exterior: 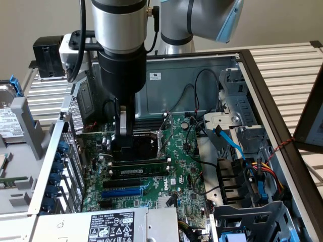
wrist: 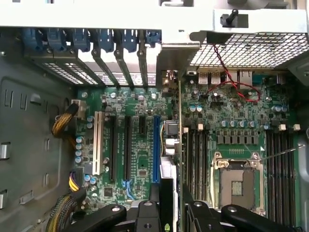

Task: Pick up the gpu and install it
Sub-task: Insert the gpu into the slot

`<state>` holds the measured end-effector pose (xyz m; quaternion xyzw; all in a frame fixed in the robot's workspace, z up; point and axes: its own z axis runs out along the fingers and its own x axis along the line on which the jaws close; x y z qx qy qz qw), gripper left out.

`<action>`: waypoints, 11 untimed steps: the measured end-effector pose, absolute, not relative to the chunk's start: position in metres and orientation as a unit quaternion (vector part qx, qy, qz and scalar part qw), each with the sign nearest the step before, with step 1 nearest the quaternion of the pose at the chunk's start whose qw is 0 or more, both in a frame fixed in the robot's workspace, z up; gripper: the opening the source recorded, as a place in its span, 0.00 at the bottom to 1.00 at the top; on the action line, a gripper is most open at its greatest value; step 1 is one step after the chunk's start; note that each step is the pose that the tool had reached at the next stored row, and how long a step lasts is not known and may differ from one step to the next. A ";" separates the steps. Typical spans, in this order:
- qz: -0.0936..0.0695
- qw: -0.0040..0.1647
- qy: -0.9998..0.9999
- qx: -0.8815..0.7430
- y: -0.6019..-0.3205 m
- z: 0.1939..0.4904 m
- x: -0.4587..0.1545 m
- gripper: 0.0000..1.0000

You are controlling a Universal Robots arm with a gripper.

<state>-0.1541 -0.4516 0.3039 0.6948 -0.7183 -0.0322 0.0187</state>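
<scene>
- Case [exterior: 202,75]: lies on its side with the panel off, so I can come straight down onto the board.
- Motherboard [exterior: 186,166]: flat on the case floor with its slots facing up towards me.
- Power supply [exterior: 111,227]: at the near edge in the exterior view, well apart from where I am working.
- Arm [exterior: 118,30]: points straight down, which keeps the card square to the board.
- Gripper [exterior: 123,151]: low over the slot rows, its fingers [wrist: 149,215] pressed on either face of the gpu. I judge this a firm pinch.
- Gpu [exterior: 144,146]: held on edge with its connector side down. In the wrist view it [wrist: 168,203] runs as a thin line in the same direction as the slots. Its bracket end points at the rear openings, as fitting needs. I cannot tell whether its edge has entered a slot.
- CPU socket [wrist: 239,181]: bare, beside the gpu on the side away from the slots.
- Blue slot [wrist: 156,145]: just beside the gpu and parallel to it; the card sits over the next row towards the socket.
- Blue latches [wrist: 91,38]: in a row at the rear wall above the slot openings.
- Yellow-black cable [wrist: 63,121]: lies at the board's edge, well apart from the card.
</scene>
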 end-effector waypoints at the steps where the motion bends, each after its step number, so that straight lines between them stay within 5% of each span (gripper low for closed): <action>1: -0.032 0.019 -0.718 0.695 -0.452 0.302 -0.154 0.27; 11: -0.031 0.018 -0.720 0.693 -0.458 0.292 -0.157 0.27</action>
